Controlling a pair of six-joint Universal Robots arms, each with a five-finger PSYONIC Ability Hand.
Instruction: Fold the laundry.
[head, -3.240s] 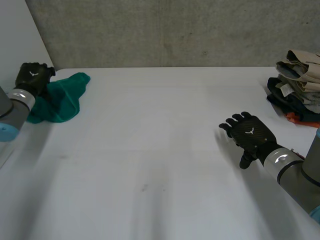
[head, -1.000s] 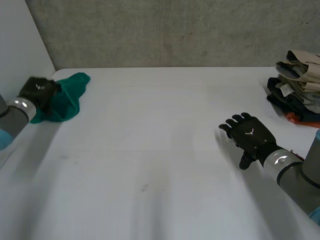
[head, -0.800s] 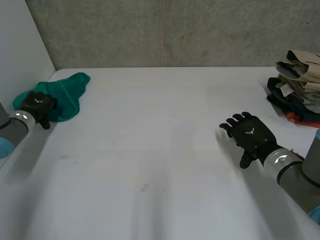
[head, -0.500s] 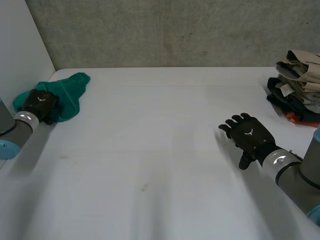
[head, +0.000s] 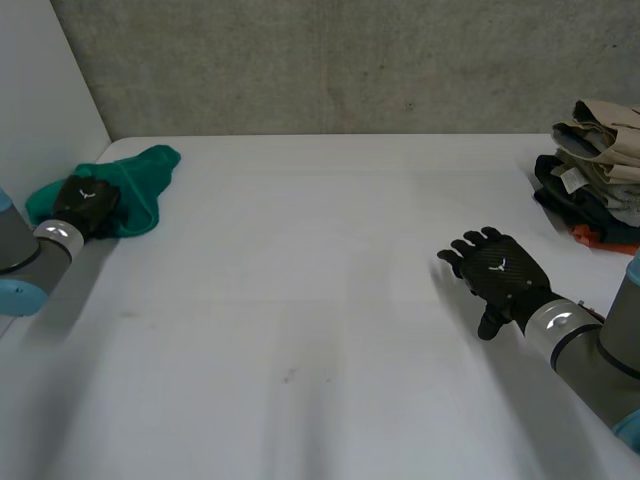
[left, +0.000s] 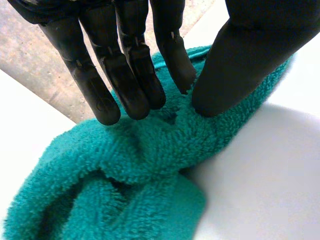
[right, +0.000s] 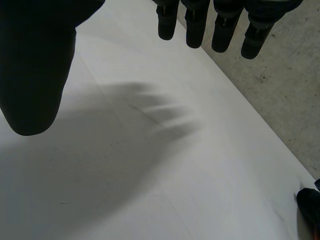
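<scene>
The white table (head: 300, 300) is smooth and flat. The right hand (head: 503, 277) floats over it, fingers spread wide. Farther back, at the left edge, the left hand (head: 84, 203) pinches the fluffy, crumpled green towel (head: 140, 190). A lumpy clothes pile (head: 598, 165) sits far right, before a rough grey wall (head: 350, 60).

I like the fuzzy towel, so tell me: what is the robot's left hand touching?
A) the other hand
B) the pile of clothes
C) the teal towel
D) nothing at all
C: the left hand pinches a ridge of the teal towel between its fingers and thumb, while the pile of clothes lies untouched at the far right of the table and the right hand hovers open.
</scene>
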